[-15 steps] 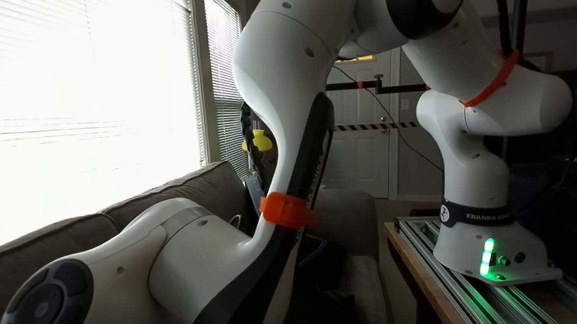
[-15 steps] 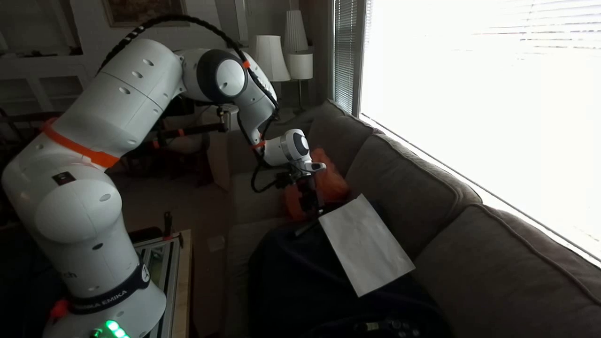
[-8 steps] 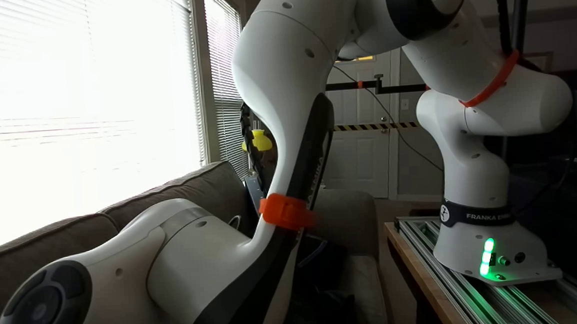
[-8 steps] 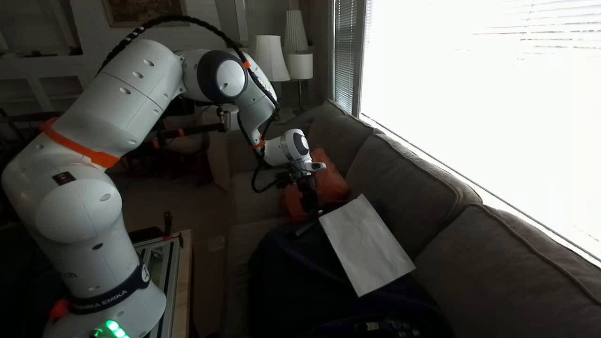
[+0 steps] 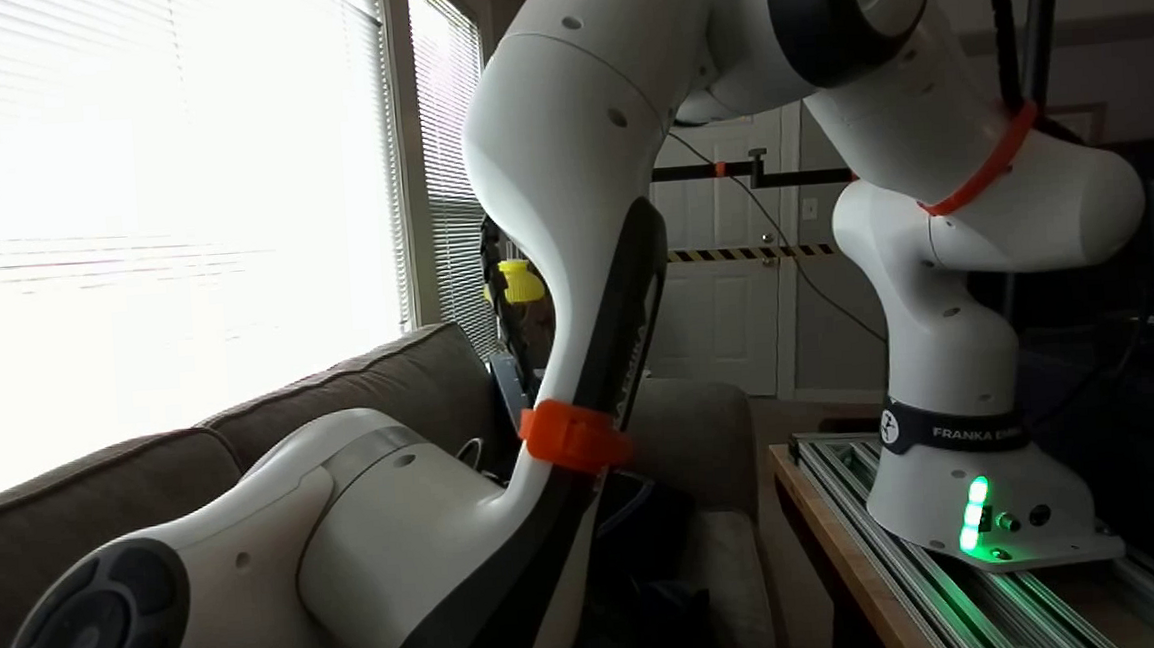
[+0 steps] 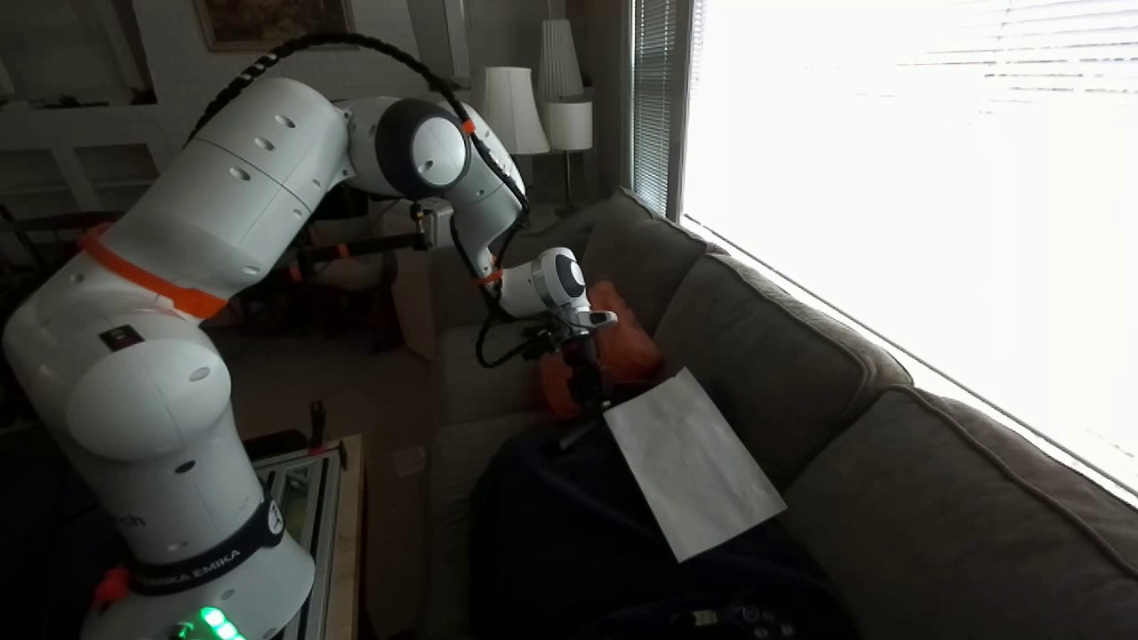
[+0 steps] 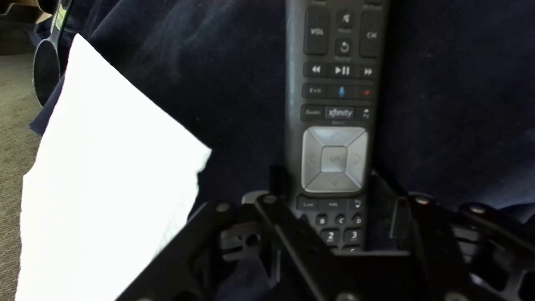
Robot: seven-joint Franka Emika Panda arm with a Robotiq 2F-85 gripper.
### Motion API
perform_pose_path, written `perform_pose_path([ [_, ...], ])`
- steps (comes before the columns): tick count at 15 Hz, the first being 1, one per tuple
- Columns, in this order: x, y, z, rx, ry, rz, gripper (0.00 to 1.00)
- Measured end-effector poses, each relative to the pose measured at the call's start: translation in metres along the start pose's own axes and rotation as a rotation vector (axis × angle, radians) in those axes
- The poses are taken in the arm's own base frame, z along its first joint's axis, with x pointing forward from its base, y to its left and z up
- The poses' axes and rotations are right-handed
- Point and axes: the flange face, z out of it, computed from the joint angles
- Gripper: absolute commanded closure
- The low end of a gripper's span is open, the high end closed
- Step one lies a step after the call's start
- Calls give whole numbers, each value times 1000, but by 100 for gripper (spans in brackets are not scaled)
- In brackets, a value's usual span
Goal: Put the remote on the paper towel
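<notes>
The likeliest trouble is a poor hold: the dark cloth [image 7: 451,104] under the remote [image 7: 337,121] looks soft and loose, so a fold could be pinched in the end effector [image 7: 330,186] along with it. Gripped off its balance point, the remote may tip once lifted. A low carry might catch the thin paper towel [image 6: 698,467], whose left corner lies just beside the end effector in an exterior view, and drag it askew. The remote lies between the jaws, much of its length running out beyond the tips, with the paper towel to its left in the wrist view. The jaws stand roughly the remote's breadth apart; whether they press on it, I cannot tell.
</notes>
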Motion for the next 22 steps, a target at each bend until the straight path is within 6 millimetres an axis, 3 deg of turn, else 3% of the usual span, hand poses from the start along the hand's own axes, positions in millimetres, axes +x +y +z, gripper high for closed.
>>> perform_pose_path([
  [3,2,3,-9,8,12,6,73],
  [6,7,18,-48,62,67,31,73],
  [9,7,55,-89,171,172,77,73],
  [11,0,86,-96,255,234,119,73],
  [16,-32,156,-60,487,361,217,73],
  [19,-57,203,-26,616,450,257,73],
  [22,-95,246,21,695,536,250,73],
])
